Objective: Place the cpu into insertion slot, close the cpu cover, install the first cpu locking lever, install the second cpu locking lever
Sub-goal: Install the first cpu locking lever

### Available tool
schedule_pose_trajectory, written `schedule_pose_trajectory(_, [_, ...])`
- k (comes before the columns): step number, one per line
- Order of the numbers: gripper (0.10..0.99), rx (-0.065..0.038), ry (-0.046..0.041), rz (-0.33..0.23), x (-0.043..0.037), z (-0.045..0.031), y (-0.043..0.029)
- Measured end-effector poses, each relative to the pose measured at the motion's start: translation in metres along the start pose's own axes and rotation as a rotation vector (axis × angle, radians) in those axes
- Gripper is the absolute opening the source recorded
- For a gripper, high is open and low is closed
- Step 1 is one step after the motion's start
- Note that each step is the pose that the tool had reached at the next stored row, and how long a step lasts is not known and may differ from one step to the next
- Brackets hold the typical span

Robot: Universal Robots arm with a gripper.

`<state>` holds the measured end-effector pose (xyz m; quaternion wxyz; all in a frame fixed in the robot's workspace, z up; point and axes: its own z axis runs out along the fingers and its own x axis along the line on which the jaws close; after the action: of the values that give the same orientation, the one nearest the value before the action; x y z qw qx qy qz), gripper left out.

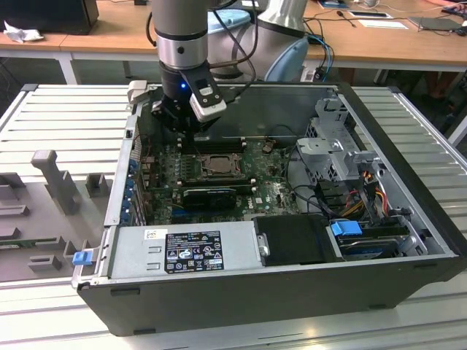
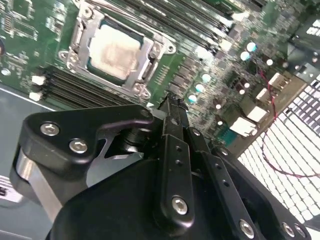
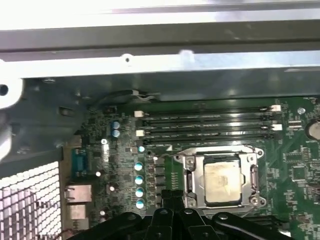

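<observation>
Gripper (image 2: 171,104) fingers are pressed together with nothing between them, hanging above the green motherboard (image 2: 20,25) just beside the insertion slot (image 2: 141,89). The cpu (image 2: 114,49) lies flat inside that slot, silver face up. The cpu cover (image 2: 82,31) is folded down around it and frames the chip through its window. Long black memory slots (image 3: 207,125) run alongside the slot. In the exterior view the arm (image 1: 182,29) reaches down into the open computer case (image 1: 292,292).
</observation>
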<state>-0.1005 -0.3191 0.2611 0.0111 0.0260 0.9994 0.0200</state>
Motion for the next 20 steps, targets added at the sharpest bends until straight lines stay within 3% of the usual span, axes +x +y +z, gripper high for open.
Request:
schedule_pose_trajectory(10, [0.106,-0.003,0.0002,0.000,0.0196,0.0066,0.0205])
schedule_pose_trajectory(15, [0.106,-0.004,0.0001,-0.001,0.0194,0.0071,0.0292])
schedule_pose_trajectory(20, [0.106,-0.003,0.0002,-0.001,0.0099,0.0074,0.0300])
